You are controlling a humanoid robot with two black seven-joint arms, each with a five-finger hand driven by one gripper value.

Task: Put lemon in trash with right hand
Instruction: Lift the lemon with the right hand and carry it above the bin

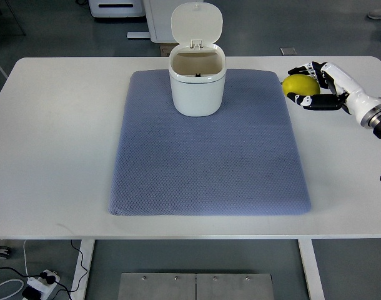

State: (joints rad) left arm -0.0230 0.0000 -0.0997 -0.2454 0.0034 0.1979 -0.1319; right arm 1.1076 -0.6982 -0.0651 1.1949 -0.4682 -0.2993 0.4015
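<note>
Right hand [315,87] fingers curled round the lemon [300,85] at the mat's [209,156] right edge, near the open bin [197,84]. Lemon looks firm, rounded, likely slippery; grip around its middle.

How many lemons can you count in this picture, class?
1. The lemon is held above the white table, just off the blue mat's right edge, with the right hand curled around it. The bin looks empty.
</note>
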